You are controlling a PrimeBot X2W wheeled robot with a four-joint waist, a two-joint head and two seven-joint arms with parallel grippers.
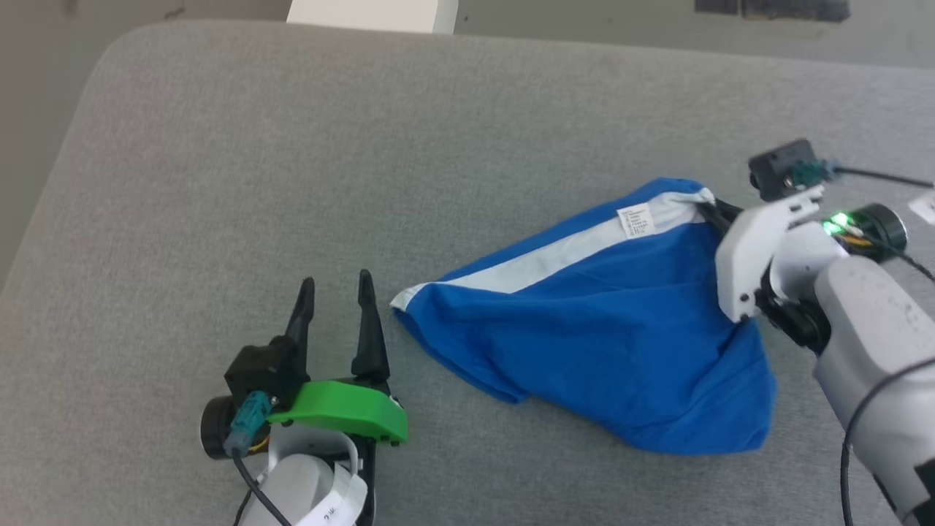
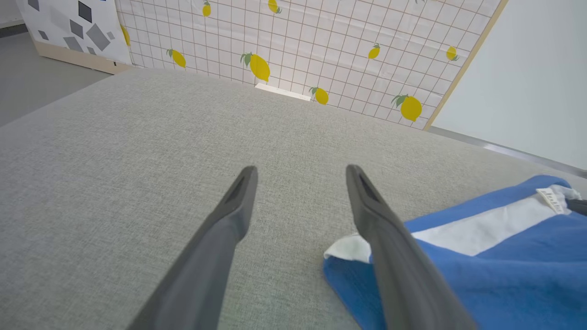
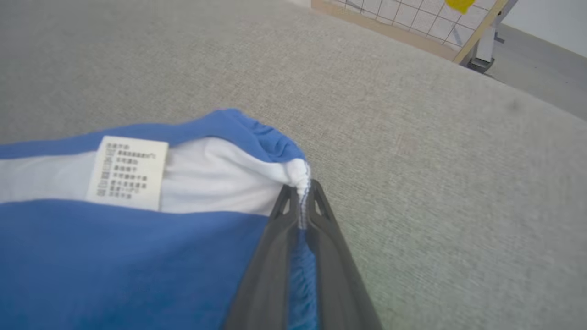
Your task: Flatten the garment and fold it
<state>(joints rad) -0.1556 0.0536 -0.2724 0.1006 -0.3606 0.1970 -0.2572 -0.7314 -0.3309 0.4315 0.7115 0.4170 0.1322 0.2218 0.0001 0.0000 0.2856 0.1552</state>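
Left gripper [image 1: 336, 279], its two dark fingers spread wide and holding nothing, hovered above the grey woven cushion [image 1: 219, 183] just beside the garment [image 1: 606, 343], a royal-blue soft cloth with a broad white stripe, crumpled into a rough triangle right of centre. The left wrist view added a lemon-printed grid wall [image 2: 321, 46]; the right wrist view revealed a printed care label [image 3: 127, 172] and the right gripper [image 3: 300, 195] pinched shut on the gathered, white-stitched hem

Bright, even light, soft shadows w/ no glare (wrist views bend at edges); right wrist view slightly blurred.
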